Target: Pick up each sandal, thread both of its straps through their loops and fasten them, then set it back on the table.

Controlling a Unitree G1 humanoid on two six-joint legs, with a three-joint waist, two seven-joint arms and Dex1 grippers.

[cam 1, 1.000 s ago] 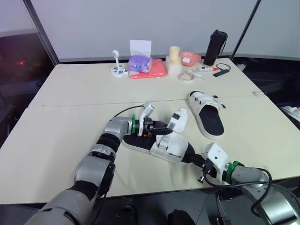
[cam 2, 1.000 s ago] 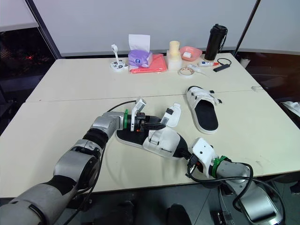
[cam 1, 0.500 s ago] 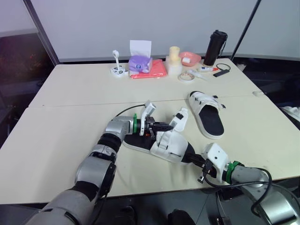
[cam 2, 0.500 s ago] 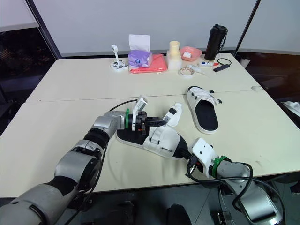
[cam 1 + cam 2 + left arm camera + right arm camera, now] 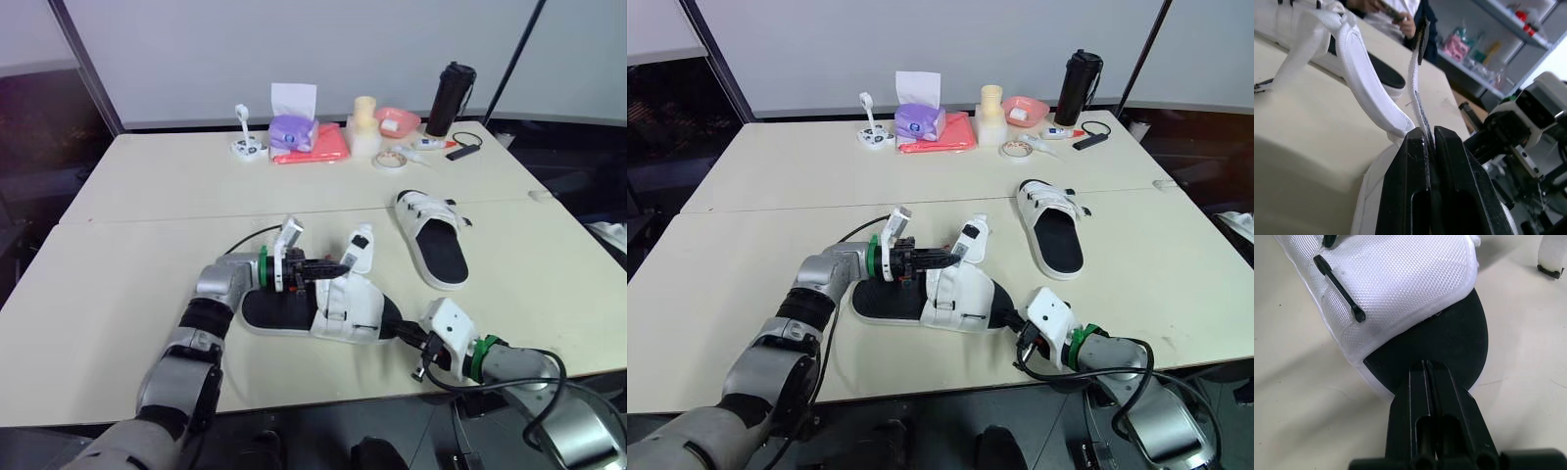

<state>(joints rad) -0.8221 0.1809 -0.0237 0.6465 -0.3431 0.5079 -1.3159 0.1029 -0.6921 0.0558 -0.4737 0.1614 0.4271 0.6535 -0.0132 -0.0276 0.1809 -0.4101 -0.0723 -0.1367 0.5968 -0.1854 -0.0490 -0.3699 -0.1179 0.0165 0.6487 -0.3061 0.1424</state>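
Near the table's (image 5: pixel 147 196) front edge, the head view shows the near sandal (image 5: pixel 294 311) lying flat. The left gripper (image 5: pixel 338 264) lifts its strap (image 5: pixel 360 248), likely for threading, the right gripper (image 5: pixel 399 330) steadies the toe, and the other sandal (image 5: pixel 436 238) lies apart. Left wrist view: fingers (image 5: pixel 1410 161) clamped on white webbing. Right wrist view: jaws closed on the black sole (image 5: pixel 1459 342) below the woven white upper (image 5: pixel 1400 279).

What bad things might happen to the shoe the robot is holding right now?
The left pincer pinches the thin strap, so the strap might slip out before it reaches a loop. The right pincer grips the sandal only by the edge of its sole, so a hard tug might twist the sandal loose or drag it along the table.
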